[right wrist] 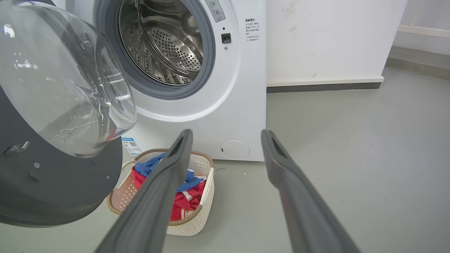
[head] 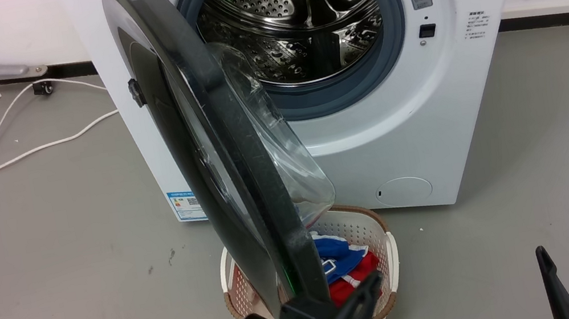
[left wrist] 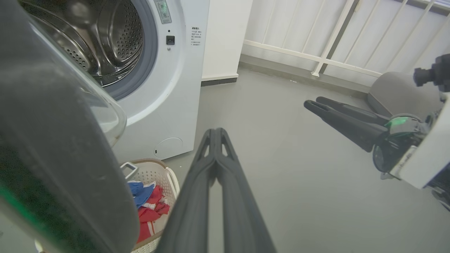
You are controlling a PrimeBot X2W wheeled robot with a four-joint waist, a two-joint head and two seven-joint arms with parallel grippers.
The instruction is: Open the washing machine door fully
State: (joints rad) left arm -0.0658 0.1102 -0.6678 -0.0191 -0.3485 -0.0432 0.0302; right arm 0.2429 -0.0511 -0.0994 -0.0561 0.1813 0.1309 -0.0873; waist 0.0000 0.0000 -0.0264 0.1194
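The white washing machine (head: 400, 123) fills the upper centre of the head view, its steel drum exposed. The glossy black washing machine door (head: 249, 188) stands swung out, nearly edge-on down the frame's centre, with its clear window bulging toward the drum. Under its lower edge sits a white laundry basket (head: 357, 228) holding red and blue clothes (head: 350, 273). At bottom centre the left gripper (head: 373, 283) lies just beside the door's rim, jaws pressed together on nothing. At lower right the right gripper (head: 563, 251) has its jaws spread.
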